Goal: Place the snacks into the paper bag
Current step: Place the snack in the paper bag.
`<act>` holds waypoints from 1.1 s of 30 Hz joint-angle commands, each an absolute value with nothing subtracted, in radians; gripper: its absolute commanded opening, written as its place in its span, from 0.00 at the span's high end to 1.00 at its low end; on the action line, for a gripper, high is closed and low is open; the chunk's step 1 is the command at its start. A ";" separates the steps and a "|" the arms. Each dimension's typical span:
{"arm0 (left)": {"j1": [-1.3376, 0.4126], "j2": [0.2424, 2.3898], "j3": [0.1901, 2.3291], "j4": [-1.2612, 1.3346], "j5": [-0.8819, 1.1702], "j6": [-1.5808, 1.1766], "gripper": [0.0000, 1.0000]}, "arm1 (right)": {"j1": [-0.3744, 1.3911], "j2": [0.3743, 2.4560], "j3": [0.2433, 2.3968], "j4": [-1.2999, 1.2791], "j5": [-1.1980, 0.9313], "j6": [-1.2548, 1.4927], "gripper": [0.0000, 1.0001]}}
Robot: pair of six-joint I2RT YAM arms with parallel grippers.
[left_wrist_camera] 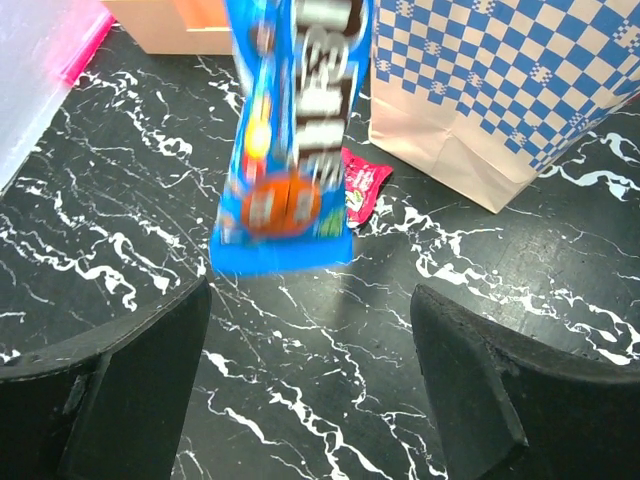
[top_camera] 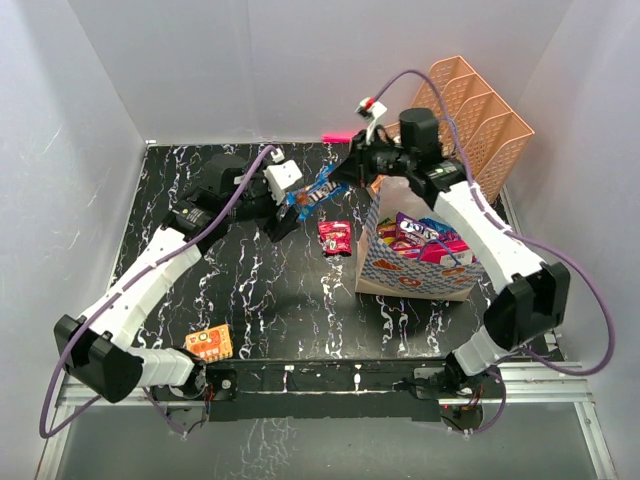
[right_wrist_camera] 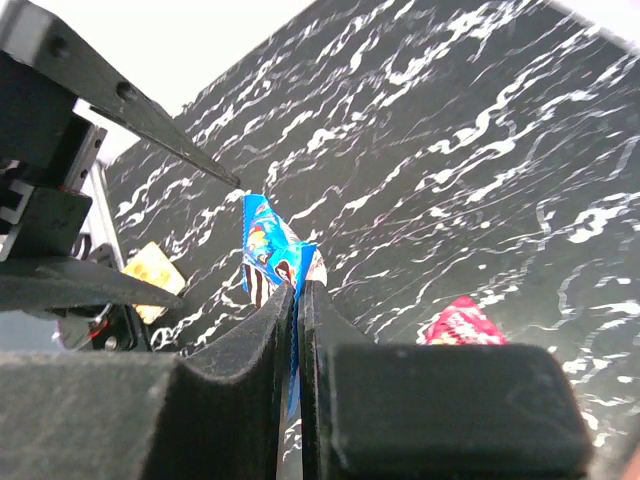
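- Fingertips of the right gripper are pressed together on one end of the blue packet. The foil is nipped flat between them, and the rest of the packet sticks out free beyond the tips.
- The left gripper has its fingers spread wide. In its wrist view the packet hangs in front of the gap and touches neither finger.
- The blue packet is off the table, in the air between the two grippers and just left of the bag.
- It looks light and limp, with glossy foil that is likely slippery, and loose contents would shift and make it swing. The flat sealed end, where it is pinched now, seems the surest hold, and a firm squeeze there should do no harm.
- The red packet lies flat on the table near the bag's left side, and the orange packet lies near the left arm's base. Both are thin, so a pinch on an edge or a raised corner would probably serve best.
- The bag stands upright and open, with several packets already inside. Its paper walls look soft and easily pushed, so a packet is best let go from above the mouth rather than pushed in.
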State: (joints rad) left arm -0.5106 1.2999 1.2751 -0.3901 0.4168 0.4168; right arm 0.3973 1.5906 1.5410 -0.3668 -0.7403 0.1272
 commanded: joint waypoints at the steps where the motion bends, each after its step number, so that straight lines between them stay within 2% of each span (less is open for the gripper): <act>1: -0.488 1.237 1.254 -0.410 0.375 0.439 0.19 | 0.308 1.438 1.554 -0.319 -0.759 0.112 0.92; 8: -0.471 1.214 1.227 -0.396 0.343 0.437 0.16 | 0.137 1.228 1.492 -0.353 -0.758 0.086 0.92; 18: -0.468 1.215 1.210 -0.376 0.342 0.436 0.13 | 0.046 0.999 1.466 -0.648 -0.420 -0.159 0.92; 25: -0.466 1.219 1.201 -0.370 0.345 0.437 0.12 | 0.015 0.941 1.341 -0.684 -0.339 -0.229 0.92; 33: -0.462 1.224 1.184 -0.357 0.374 0.438 0.12 | 0.014 0.998 1.291 -0.700 -0.405 -0.241 0.91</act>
State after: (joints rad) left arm -0.4683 1.2465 1.1938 -0.3775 0.3431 0.4274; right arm 0.0174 0.9829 1.2938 -0.7292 -0.3824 -0.2195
